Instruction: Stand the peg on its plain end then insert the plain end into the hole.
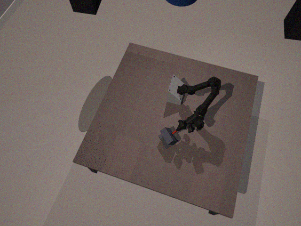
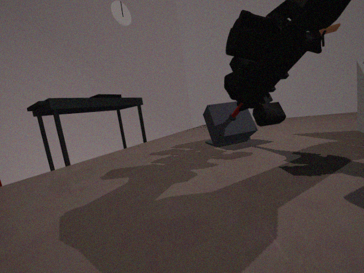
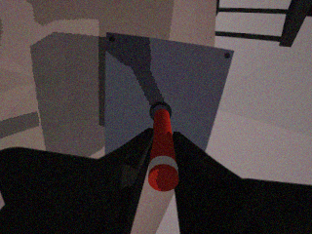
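Right of centre in the exterior frame, I am pinching the red cylindrical peg with a white band (image 1: 174, 132) (image 2: 236, 112) (image 3: 163, 141) in my black gripper fingers (image 1: 178, 129) (image 2: 243, 103). Its long axis is slanting, the plain end pointing lower-left at the dark-ringed hole (image 2: 232, 117) (image 3: 160, 108), the banded end protruding behind my fingertips.
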You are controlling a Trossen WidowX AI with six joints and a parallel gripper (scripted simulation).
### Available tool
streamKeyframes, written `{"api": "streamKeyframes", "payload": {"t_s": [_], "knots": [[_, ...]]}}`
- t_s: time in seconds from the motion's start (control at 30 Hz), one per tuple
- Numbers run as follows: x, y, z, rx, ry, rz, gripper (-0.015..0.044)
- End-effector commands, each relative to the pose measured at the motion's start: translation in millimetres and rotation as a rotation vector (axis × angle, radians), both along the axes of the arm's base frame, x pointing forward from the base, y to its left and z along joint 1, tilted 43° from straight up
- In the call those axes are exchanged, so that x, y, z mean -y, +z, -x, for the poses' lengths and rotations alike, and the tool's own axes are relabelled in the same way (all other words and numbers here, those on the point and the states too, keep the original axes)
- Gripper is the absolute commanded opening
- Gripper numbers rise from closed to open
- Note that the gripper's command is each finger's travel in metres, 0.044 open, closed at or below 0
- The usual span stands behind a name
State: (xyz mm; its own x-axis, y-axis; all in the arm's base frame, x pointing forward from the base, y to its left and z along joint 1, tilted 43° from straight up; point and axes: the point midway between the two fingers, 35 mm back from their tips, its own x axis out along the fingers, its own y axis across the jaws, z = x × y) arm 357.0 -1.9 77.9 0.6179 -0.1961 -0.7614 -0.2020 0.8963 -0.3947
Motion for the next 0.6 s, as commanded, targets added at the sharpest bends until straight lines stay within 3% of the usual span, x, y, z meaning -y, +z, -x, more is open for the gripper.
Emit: {"api": "streamKeyframes", "payload": {"t_s": [0.0, 0.57], "knots": [[-0.2, 1.4, 0.3, 0.003, 0.000, 0.000, 0.0000], [-0.4, -0.3, 0.2, 0.002, 0.000, 0.000, 0.0000]]}}
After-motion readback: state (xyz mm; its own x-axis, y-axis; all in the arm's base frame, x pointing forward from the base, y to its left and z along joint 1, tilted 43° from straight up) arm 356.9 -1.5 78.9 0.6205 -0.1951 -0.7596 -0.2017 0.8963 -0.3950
